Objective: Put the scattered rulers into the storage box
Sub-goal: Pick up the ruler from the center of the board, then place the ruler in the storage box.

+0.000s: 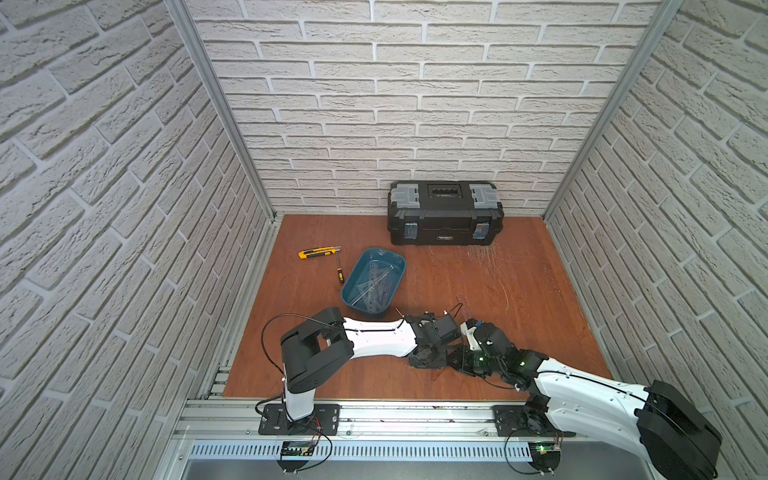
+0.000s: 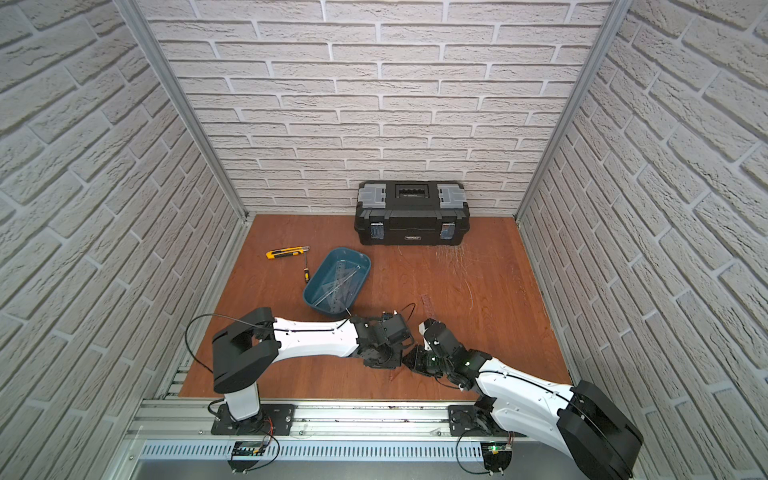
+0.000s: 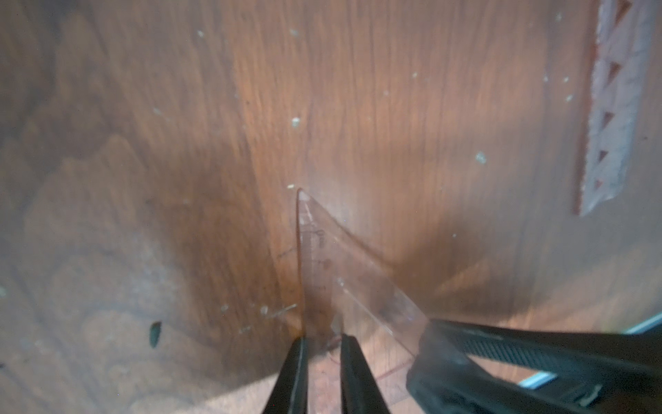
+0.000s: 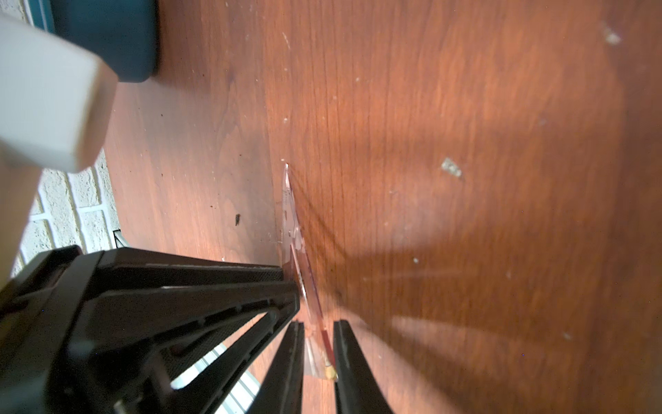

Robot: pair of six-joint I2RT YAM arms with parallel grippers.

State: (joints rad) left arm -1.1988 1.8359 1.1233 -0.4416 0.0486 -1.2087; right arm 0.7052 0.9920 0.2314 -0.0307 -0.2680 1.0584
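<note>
Two claws around one set square
My left claw, nearly closed, opens around a clear set square upright at near centre; right claw brackets it narrowly, grip unclear; storage box sits just left of centre, rulers inside.

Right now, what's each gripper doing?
Left gripper: slightly open and opening around the clear set square.
Right gripper: narrow around the same set square; grip cannot be told.

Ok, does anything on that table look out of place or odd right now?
Yes: a clear triangle ruler stands on edge near the front of the table instead of lying flat, with the left gripper and the right gripper both around it. One straight ruler also lies on the table, outside the blue box.
</note>
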